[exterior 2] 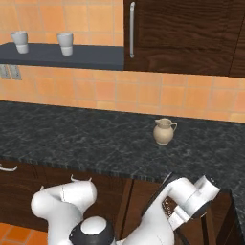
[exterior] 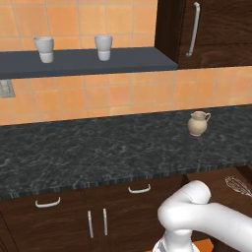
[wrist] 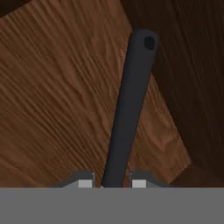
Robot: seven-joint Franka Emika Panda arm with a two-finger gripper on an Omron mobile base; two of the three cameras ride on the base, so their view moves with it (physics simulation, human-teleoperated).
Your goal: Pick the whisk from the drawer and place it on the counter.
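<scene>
The hand view looks straight down into the drawer, where the gripper has its 2 finger tips open on either side of the whisk, not yet closed on its dark handle; the handle runs up the view over the plain wood floor and ends in a small hanging hole. The left base view gives what the hand view lacks: the whisk's silver wire head lying in the open drawer at the far right, below the counter. On that counter a beige jug stands upright, and 2 cups sit on the wall shelf above. The right base view shows the arm bent down into the drawer opening below the counter edge, its wrist hiding the whisk.
</scene>
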